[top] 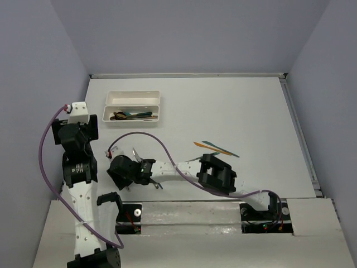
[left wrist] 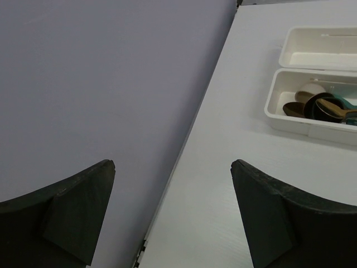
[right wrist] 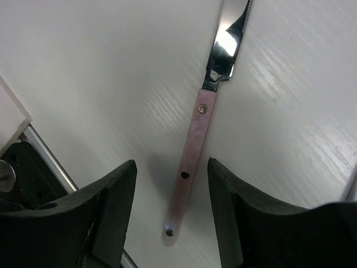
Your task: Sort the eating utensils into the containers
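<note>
At the left, the left gripper (left wrist: 173, 167) hangs over the left edge of the white table (top: 251, 111). Its jaws are wide apart and there is nothing between them. Further right, the right gripper (right wrist: 171, 167) is also spread open, low over the table and close to its near edge. A steel knife with a pale pink riveted handle (right wrist: 195, 131) lies flat on the table. The end of its handle is just between the two black fingers (right wrist: 111, 206) and touches neither of them; the blade points away from the gripper.

Only the right wrist view shows us this knife; in the top view the black gripper covers that place. Only the top view shows a slim orange utensil (top: 204, 145) and a slim teal utensil (top: 224, 149), which lie close together on the table, well to the right of that gripper.

The two long shallow white plastic trays stand side by side near the far left corner. The far tray (top: 132, 95) shows only its bare white floor. The near tray (left wrist: 277, 103) holds a small heap of spoons (left wrist: 321, 105): beige, brown, black, gold and teal.
</note>
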`<state>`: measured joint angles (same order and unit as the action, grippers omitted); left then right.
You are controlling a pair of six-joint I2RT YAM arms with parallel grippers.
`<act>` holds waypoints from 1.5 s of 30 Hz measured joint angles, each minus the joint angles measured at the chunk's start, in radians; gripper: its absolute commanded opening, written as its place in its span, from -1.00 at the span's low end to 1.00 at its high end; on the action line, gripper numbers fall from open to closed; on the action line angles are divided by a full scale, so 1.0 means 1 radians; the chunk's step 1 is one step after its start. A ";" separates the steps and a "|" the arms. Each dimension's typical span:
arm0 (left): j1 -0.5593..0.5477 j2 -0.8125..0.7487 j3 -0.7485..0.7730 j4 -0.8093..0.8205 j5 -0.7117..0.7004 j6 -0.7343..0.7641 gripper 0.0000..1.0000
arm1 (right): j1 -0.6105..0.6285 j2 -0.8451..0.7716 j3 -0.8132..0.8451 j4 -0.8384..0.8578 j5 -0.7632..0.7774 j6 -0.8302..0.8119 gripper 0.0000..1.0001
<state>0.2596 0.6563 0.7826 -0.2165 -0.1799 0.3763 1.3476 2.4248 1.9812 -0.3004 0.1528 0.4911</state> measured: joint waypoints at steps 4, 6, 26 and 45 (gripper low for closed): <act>0.000 -0.011 0.027 -0.039 0.026 -0.005 0.98 | 0.022 0.030 0.064 -0.061 0.047 0.004 0.20; 0.000 -0.016 0.045 -0.066 0.046 -0.009 0.98 | 0.035 0.034 0.077 -0.088 0.070 0.007 0.06; 0.000 -0.045 0.142 -0.153 0.135 -0.015 0.98 | 0.095 0.100 0.239 -0.358 0.230 0.038 -1.00; 0.001 -0.043 0.142 -0.201 0.188 -0.010 0.98 | 0.107 -0.268 -0.364 -0.261 0.160 0.111 -0.32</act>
<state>0.2604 0.6128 0.9245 -0.4171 0.0078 0.3664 1.4548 2.1571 1.6173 -0.5610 0.3130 0.6018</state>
